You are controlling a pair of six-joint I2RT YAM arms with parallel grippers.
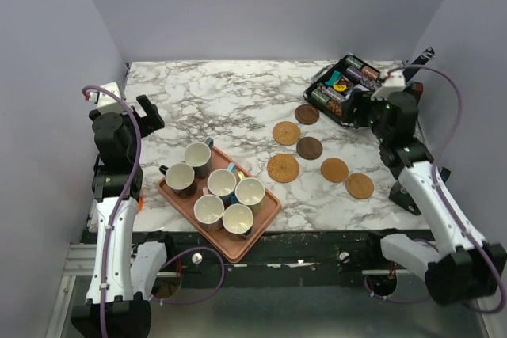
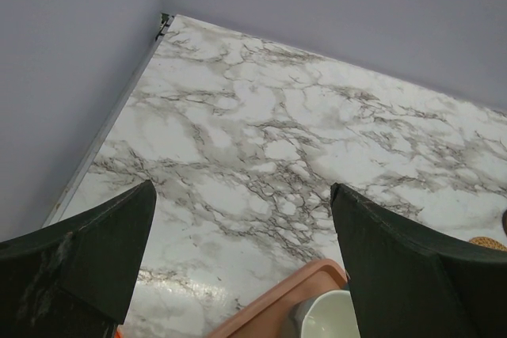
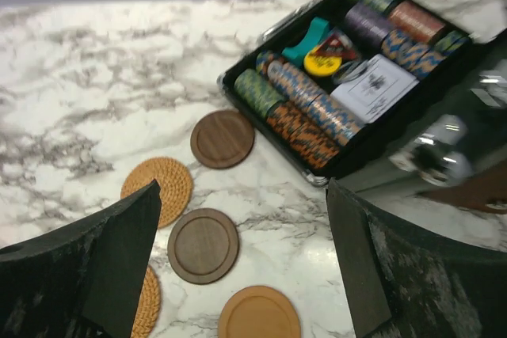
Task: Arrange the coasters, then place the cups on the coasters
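Marble-patterned table, boxed in by pale lavender walls: nearest the arms' bases sits the salmon-pink tray, with all six cups packed on it side by side, none on a coaster yet. Right of the tray and a little beyond it, the six coasters lie loosely scattered, tan and dark brown mixed. Left of the tray, the left end effector hangs spread and empty. Far right of the tray, the right end effector hovers spread above the coasters, beside an open poker-chip case. Thin discs on slick stone could skid from a pinch into neighbours or the case, and lifting one crowded cup could knock the others.
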